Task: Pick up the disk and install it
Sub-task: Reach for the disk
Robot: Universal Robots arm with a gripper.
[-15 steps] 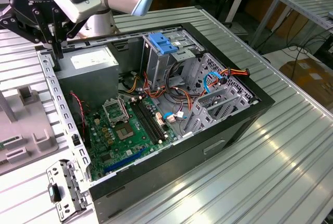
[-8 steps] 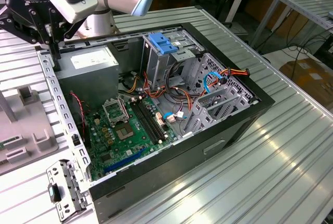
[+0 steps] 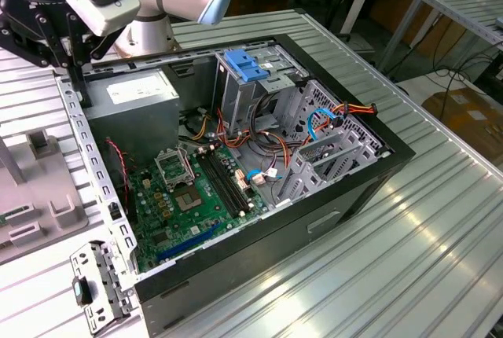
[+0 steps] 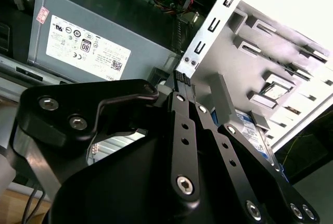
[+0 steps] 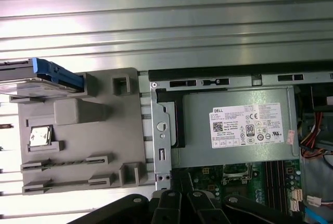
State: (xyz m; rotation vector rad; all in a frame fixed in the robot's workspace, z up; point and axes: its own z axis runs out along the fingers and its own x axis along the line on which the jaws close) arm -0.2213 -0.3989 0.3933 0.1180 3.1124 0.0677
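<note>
The disk (image 5: 31, 82) stands upright in a slot at the end of a grey fixture (image 5: 104, 135) beside the computer case, and its blue side rail (image 5: 58, 74) faces the case. In the second wrist view its white label with a blue band (image 4: 256, 133) peeks out past the gripper's black links. My gripper (image 4: 180, 76) hangs above the rear corner of the case, between the fixture and the power supply. Its fingers are shut with nothing held. In the exterior view the gripper (image 3: 79, 96) sits at the upper left, well apart from the disk.
An open black computer case (image 3: 369, 177) lies on the ribbed metal table. Inside are a grey power supply (image 3: 134, 94), a green motherboard (image 3: 189, 196), loose cables and a metal drive cage with a blue latch (image 3: 245, 67). A loose metal bracket (image 3: 98, 287) lies at the front left.
</note>
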